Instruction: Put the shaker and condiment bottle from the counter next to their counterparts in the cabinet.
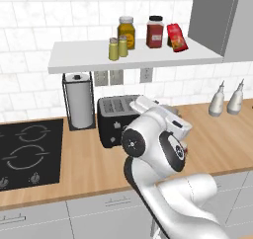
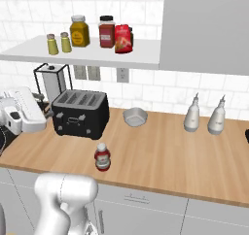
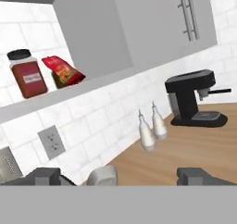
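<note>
Red, the condiment bottle (image 2: 102, 157) stands upright on the wooden counter (image 2: 160, 156), near the black toaster (image 2: 80, 113). Two shakers (image 2: 58, 43) stand side by side on the cabinet (image 2: 97, 54) shelf. The gripper (image 3: 120, 177) is spread apart, holding nothing.

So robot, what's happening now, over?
Pincer open, empty. Both shakers up on the cabinet. Condiment bottle waiting on the counter. Black toaster near it.
</note>
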Tool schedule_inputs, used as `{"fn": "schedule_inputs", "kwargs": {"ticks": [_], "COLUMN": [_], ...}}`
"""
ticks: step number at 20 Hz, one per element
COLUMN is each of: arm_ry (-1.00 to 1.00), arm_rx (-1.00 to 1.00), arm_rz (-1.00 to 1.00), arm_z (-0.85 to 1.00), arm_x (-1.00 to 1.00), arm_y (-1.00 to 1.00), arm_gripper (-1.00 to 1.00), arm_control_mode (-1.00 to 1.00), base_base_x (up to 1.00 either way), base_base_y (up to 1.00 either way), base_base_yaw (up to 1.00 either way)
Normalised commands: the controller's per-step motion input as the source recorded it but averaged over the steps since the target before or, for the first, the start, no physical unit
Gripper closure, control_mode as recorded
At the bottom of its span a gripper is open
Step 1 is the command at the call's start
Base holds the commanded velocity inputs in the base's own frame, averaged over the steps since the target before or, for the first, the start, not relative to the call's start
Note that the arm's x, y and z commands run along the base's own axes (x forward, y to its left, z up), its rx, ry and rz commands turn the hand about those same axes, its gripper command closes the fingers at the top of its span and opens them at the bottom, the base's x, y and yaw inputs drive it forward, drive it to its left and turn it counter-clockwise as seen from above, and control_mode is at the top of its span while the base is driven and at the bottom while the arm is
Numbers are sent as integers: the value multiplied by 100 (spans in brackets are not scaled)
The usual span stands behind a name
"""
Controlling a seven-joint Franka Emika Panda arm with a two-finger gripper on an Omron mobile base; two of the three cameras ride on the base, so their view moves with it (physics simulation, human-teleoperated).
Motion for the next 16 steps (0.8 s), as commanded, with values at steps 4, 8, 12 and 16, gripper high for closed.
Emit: {"fn": "schedule_inputs", "kwargs": {"ticks": [4, 8, 12, 16], "arm_ry": [-7, -8, -4, 0], "arm_rx": [0, 6, 5, 0], "arm_rz": [-9, -1, 0, 0], "arm_z": [-63, -65, -65, -71], "arm_x": [-29, -20, -14, -22], "arm_y": [-48, -80, -87, -68], "arm_gripper": [-100, -100, -100, -100], "arm_control_mode": [-100, -100, -100, -100], "base_base_x": [0, 0, 0, 0], "base_base_y": [0, 0, 0, 0], "base_base_yaw": [0, 0, 0, 0]}}
